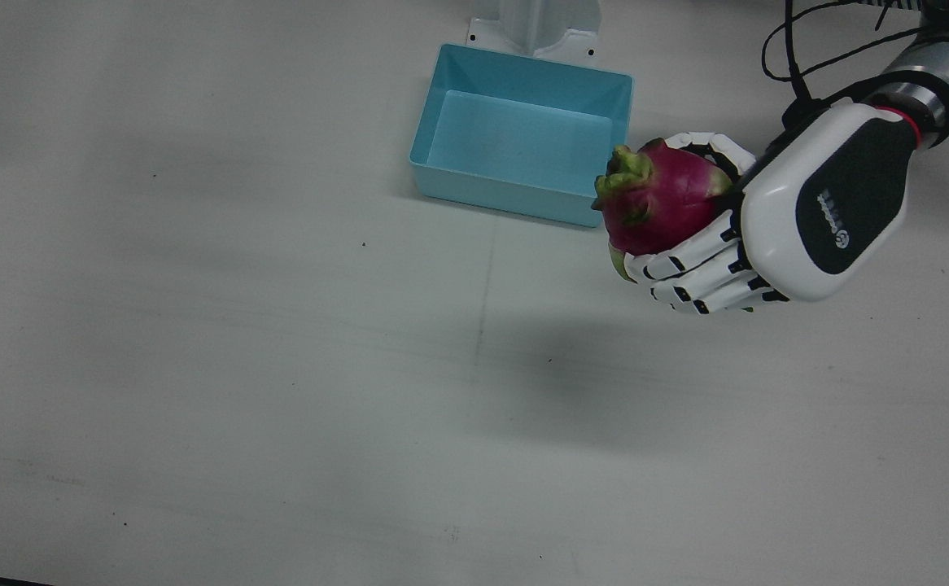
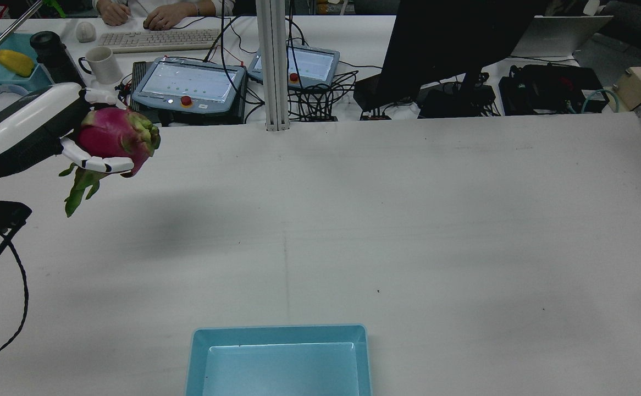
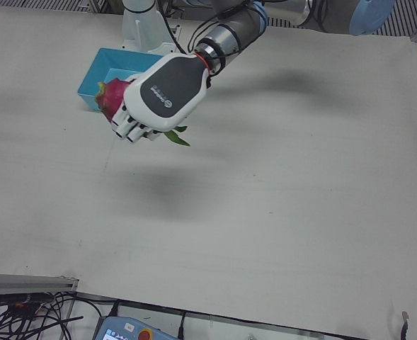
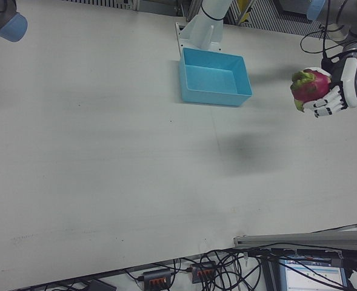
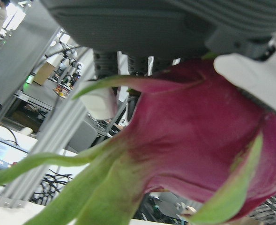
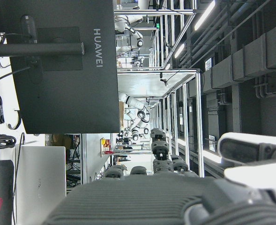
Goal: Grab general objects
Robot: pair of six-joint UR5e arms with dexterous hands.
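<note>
A magenta dragon fruit (image 1: 658, 199) with green scales is held in my left hand (image 1: 816, 212), lifted above the table to the right of the light-blue bin (image 1: 499, 195) in the front view. The fingers (image 1: 698, 273) wrap under and around the fruit. In the rear view the hand (image 2: 29, 129) holds the fruit (image 2: 112, 135) at the far left, well above the table, with a green leaf hanging below. The fruit fills the left hand view (image 5: 198, 140). My right hand (image 6: 161, 197) shows only in its own view, empty, fingers apart, facing a monitor.
The blue bin (image 2: 279, 329) is empty and stands at the robot's edge of the table, before the pedestal (image 1: 535, 28). Beyond the far table edge are teach pendants (image 2: 191, 82), a keyboard, a mug and a monitor (image 2: 447, 38).
</note>
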